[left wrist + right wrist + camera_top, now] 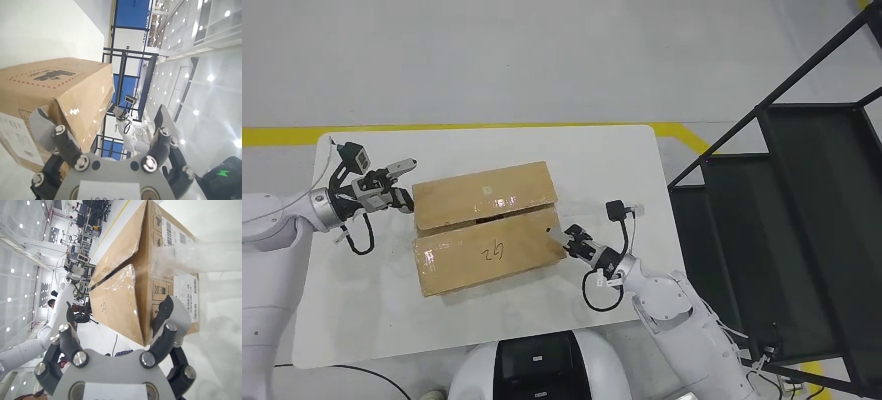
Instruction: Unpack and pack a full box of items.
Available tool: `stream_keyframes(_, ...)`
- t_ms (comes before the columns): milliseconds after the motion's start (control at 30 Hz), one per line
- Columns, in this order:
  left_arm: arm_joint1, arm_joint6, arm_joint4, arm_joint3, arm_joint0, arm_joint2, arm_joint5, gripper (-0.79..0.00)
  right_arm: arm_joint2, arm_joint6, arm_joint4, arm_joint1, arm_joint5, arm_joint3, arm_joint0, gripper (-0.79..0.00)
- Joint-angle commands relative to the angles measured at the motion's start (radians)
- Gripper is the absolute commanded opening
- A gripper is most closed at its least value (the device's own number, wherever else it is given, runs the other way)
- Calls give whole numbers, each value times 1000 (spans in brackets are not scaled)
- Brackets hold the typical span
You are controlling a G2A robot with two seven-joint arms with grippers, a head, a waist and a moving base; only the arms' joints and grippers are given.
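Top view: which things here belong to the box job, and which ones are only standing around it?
Belong to the job:
cardboard box, flaps nearly shut
left end effector, open at one end of the box
right end effector, open at the other end

Just around:
white table under the box
black metal steps beside the table
yellow floor line

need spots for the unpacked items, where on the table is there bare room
Bare table runs along the far edge behind the box, along the near edge in front of it, and widest at the far corner on the right arm's side. Crowded at both box ends: the left gripper and right gripper sit open at them.
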Motion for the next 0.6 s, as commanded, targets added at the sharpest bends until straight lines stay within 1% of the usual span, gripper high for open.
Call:
stream_keyframes(0,-4,11,-13,5,-14,12,10,0,-3,14,8,1,1,-2,0,0)
stream_keyframes(133,-16,27,-38,29,-54,44,30,0,-3,40,23,5,11,-6,-1,0)
stream_keyframes(300,-24,45,-55,73,-86,61,32,0,25,10,23,10,15,-16,-3,0)
stream_keyframes(467,-14,71,-64,154,-92,12,15,0,80,-9,35,20,7,-73,-44,0)
stream_keyframes(567,-1,48,-56,188,-80,-25,-4,0,98,6,67,25,-17,-124,-72,0)
